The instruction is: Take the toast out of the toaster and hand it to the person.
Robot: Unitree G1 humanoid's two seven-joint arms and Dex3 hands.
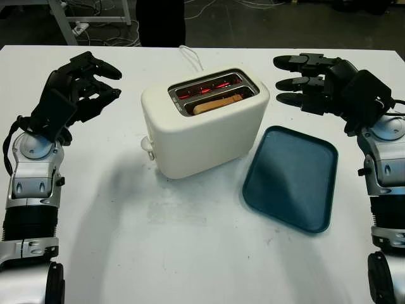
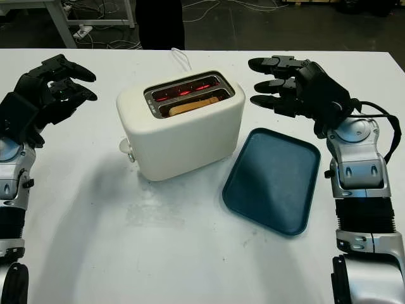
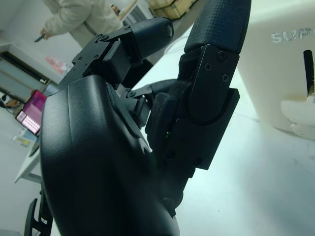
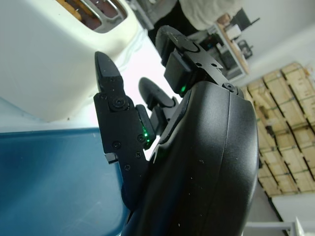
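A cream toaster [image 1: 205, 126] stands in the middle of the white table, its slots glowing red inside. A slice of toast [image 1: 217, 103] sits low in the nearer slot, its top edge just showing. My left hand [image 1: 85, 85] hovers to the left of the toaster, open and holding nothing. My right hand [image 1: 304, 81] hovers to the right of the toaster, above the tray's far edge, open and holding nothing. The toaster's side [image 4: 44, 64] and the toaster's lever [image 3: 295, 110] appear in the wrist views.
A dark teal tray [image 1: 292, 177] lies flat just right of the toaster. The toaster's white cord [image 1: 190, 57] runs toward the table's far edge. A person in a light jacket [image 3: 81, 17] stands beyond the table. Bare table [image 1: 190, 253] lies in front.
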